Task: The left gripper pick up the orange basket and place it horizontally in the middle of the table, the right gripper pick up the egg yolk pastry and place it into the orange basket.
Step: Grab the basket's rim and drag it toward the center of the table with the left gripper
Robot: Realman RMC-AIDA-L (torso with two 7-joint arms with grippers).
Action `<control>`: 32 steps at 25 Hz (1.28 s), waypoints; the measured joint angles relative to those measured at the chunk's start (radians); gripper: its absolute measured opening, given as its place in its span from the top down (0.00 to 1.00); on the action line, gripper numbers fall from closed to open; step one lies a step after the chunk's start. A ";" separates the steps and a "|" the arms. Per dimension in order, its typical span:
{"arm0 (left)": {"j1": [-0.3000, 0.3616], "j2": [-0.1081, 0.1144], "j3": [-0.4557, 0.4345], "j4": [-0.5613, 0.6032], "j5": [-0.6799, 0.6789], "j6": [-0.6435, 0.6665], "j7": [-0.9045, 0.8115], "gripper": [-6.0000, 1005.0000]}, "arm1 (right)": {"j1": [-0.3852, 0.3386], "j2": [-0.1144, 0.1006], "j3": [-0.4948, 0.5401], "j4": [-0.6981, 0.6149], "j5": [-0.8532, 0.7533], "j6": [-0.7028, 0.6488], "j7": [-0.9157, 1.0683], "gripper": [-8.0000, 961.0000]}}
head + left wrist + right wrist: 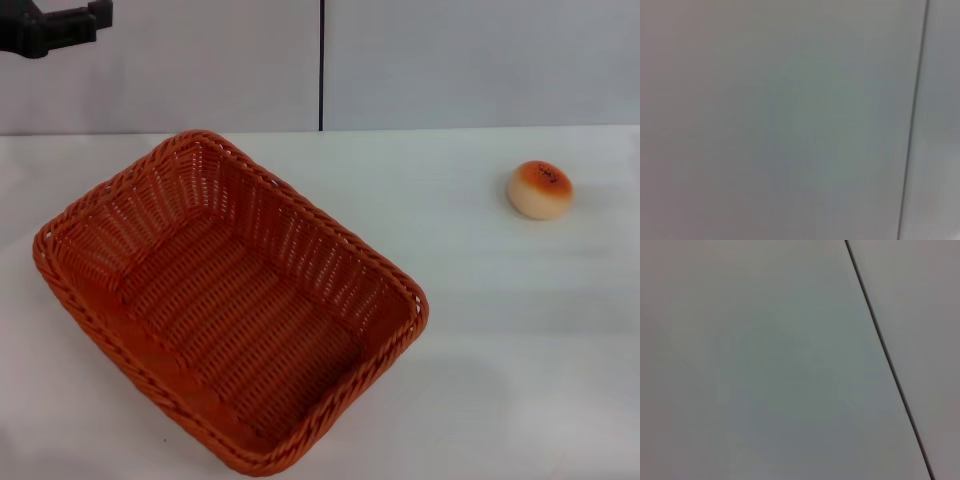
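— Basket first: where does the orange basket (230, 305) sit?

— On the white surface (500, 330), lying flat and open side up, turned at a slant so its long sides run diagonally rather than square to the wall. It is empty; only its woven floor and sloping sides show inside the braided rim.

— And the egg yolk pastry (540, 189)?

— Also on the surface, well apart from the basket, off toward the robot's right and nearer the wall than most of the basket. It stands upright, glazed orange-brown top upward, with nothing touching it.

— Is either tool near the basket?

— No. The left tool (55, 27) appears only as a dark shape high above the basket's far left corner, in front of the grey wall (200, 60), clear of the surface. It holds nothing that I can see, but its fingers are not clear enough to judge, so I cannot tell how far open it is.

— The right tool?

— It does not appear in the head view at all.

— Do the wrist views help?

— Little. Each shows only plain grey wall panel crossed by a thin dark seam (912, 120), the same sort of seam (321, 65) that runs down the wall behind the basket in the head view. No fingers, basket or pastry appear in either.
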 joint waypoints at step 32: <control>-0.152 -0.025 0.379 0.161 0.757 0.256 -0.415 0.27 | 0.005 0.001 -0.044 -0.023 -0.003 0.035 -0.005 0.36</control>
